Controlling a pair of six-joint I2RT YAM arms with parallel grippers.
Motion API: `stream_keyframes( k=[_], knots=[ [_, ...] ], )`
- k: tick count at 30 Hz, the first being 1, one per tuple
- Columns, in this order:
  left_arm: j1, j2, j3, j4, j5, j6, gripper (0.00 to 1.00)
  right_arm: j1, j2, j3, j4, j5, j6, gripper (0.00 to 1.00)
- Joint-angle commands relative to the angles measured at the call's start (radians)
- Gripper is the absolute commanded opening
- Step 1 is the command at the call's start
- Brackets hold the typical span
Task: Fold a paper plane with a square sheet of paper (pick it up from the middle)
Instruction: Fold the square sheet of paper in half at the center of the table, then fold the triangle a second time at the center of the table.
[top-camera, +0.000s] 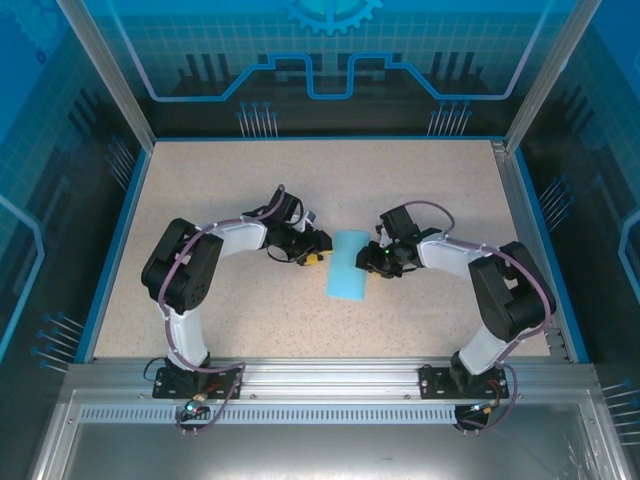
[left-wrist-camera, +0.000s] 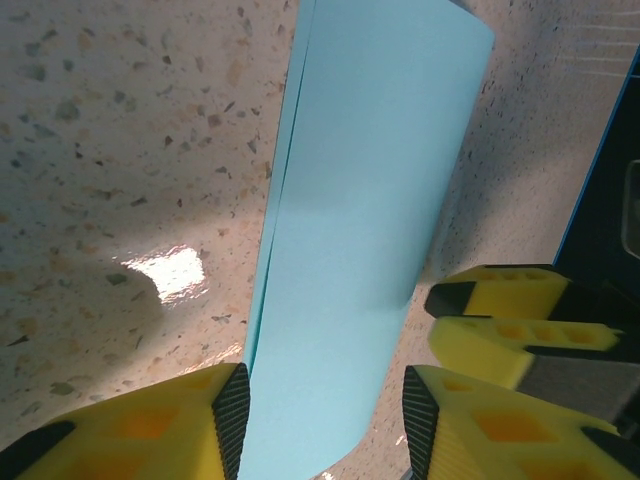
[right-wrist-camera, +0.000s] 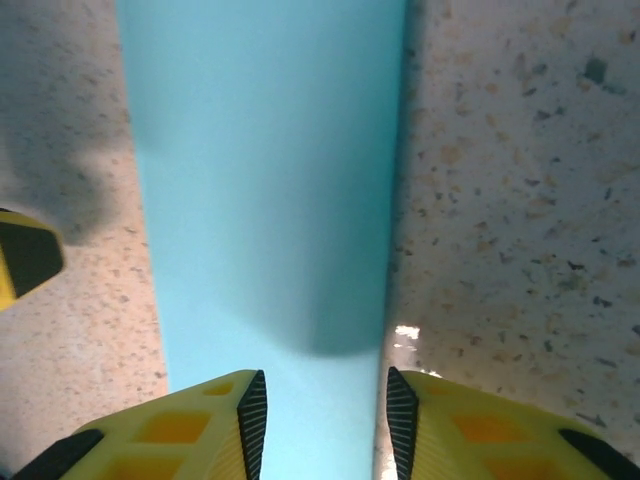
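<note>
Speckled table (top-camera: 200, 200) bears the blue sheet (top-camera: 348, 265), left pincer (left-wrist-camera: 325, 405) and right pincer (right-wrist-camera: 326, 400) spread astride it.

1. The top camera is looking down from above and behind the arm bases, standing well back and taking in the whole desk (top-camera: 200, 320).
2. Both wrist cameras are hovering close over the desk, each looking forward and down.
3. All three are sharing the square sheet of paper (top-camera: 348, 265).

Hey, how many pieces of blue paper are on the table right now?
1. The sheet of paper lies in the middle of the table, between the left gripper and the right gripper, doubled over into a strip. Another sheet underneath could be hidden.
</note>
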Motion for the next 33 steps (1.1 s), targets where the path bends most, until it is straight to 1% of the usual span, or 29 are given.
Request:
stream_keyframes(
  k=[1,3,6,12,17,21,25,27,33],
  knots=[
    [-0.002,0.009,0.025,-0.026,0.022,0.008,0.48,0.0,-0.029,-0.007,0.027,-0.032,0.018,0.4],
    [-0.002,0.011,0.029,-0.027,0.022,0.009,0.48,0.001,-0.015,-0.014,0.068,-0.071,0.033,0.4],
    [-0.003,0.014,0.033,-0.03,0.023,0.01,0.48,0.004,0.019,-0.015,0.09,-0.09,0.041,0.4],
    [-0.003,0.015,0.036,-0.035,0.026,0.011,0.48,0.002,0.073,-0.013,0.047,-0.039,0.022,0.39],
    [-0.005,0.019,0.041,-0.04,0.031,0.013,0.48,0.002,0.079,-0.032,0.004,0.008,0.002,0.38],
    [-0.013,0.026,0.052,-0.053,0.047,0.021,0.48,0.0,0.074,-0.053,0.019,0.006,0.007,0.38],
    [-0.022,0.025,0.058,-0.102,0.049,0.027,0.48,0.0,0.081,-0.057,0.035,-0.002,0.01,0.38],
    [-0.023,0.006,0.036,-0.115,0.043,0.013,0.48,0.0,0.084,-0.059,0.036,0.002,0.009,0.38],
    [-0.039,-0.089,-0.09,-0.074,0.063,-0.101,0.5,0.0,0.079,-0.071,0.031,0.01,0.009,0.38]
  ],
)
